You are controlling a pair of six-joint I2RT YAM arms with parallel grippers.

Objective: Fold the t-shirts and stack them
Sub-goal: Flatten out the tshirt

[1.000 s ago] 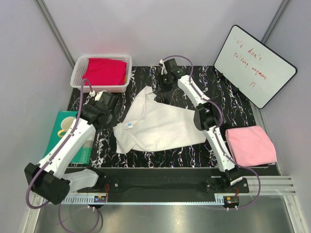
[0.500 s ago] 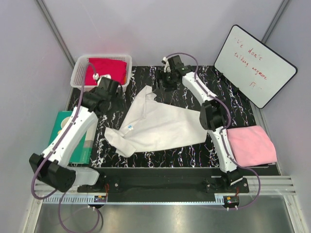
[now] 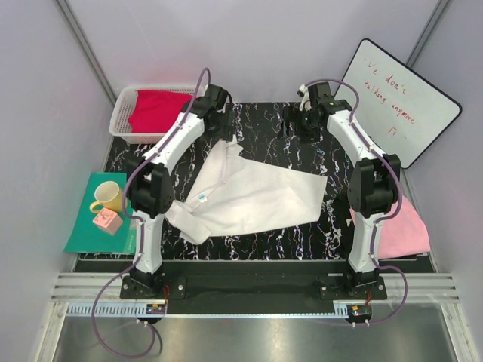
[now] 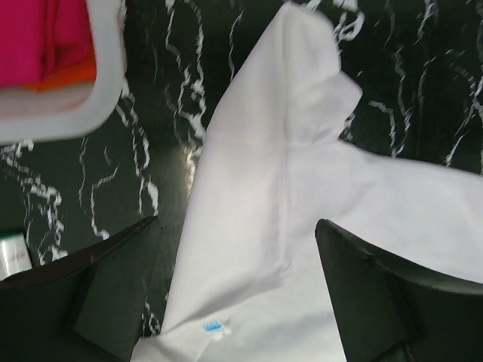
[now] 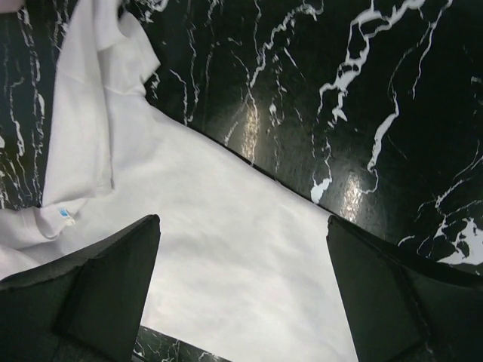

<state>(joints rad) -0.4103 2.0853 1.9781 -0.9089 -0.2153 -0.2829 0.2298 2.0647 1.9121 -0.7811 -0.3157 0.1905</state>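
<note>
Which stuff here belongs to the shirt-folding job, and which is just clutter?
Job:
white t-shirt
red t-shirt
pink t-shirt

Lying about:
white basket
whiteboard
yellow mug
teal mat
small pink object

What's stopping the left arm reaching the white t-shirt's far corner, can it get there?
Probably yes. The left pincer hangs open over the white t-shirt, nothing lies on that corner, and the basket sits clear to one side.
</note>
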